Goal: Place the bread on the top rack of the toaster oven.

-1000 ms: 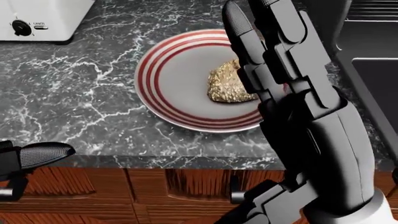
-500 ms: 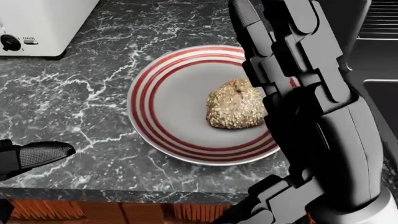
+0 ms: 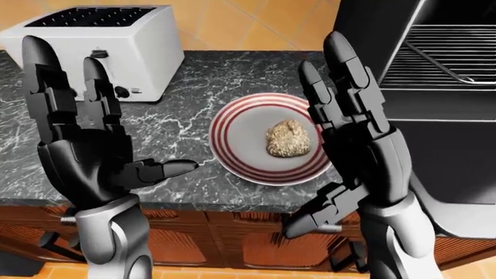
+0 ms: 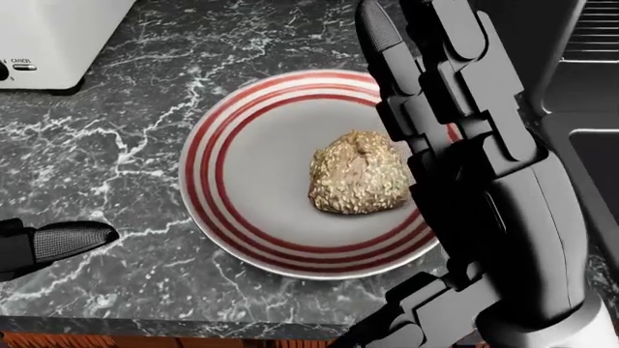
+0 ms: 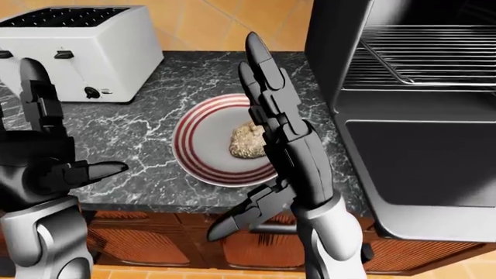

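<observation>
Bread point(image 4: 359, 183) is the smallest thing here and lies free on a plate, so the account starts with what is bigger. Largest is the toaster oven point(image 5: 418, 133), dark, at the right of the eye views, its door folded down and a wire rack point(image 5: 434, 58) showing in the open cavity at top right. Under everything runs the desk point(image 3: 186, 87), black marble with white veins, with reddish wood fronts below its near edge. At the top left of the eye views stands a white slot toaster point(image 3: 97, 49), with its levers and a dial on the side that faces the camera.

The right hand point(image 3: 353, 125) rises upright at the plate's right edge, palm toward the view's left, fingers straight and spread, the thumb pointing down and left below the desk's edge; it holds nothing. In the head view it covers the plate's right rim and stands just beside the bread; whether it touches the bread cannot be told. The left hand point(image 3: 81, 136) is raised over the left part of the desk, well apart from the plate, fingers up and thumb stuck out toward the right, wide open and empty.

The plate point(image 4: 232, 217), white with red rings, sits on the desk between the toaster and the oven. The seeded, rounded bread rests a little right of the plate's middle.
</observation>
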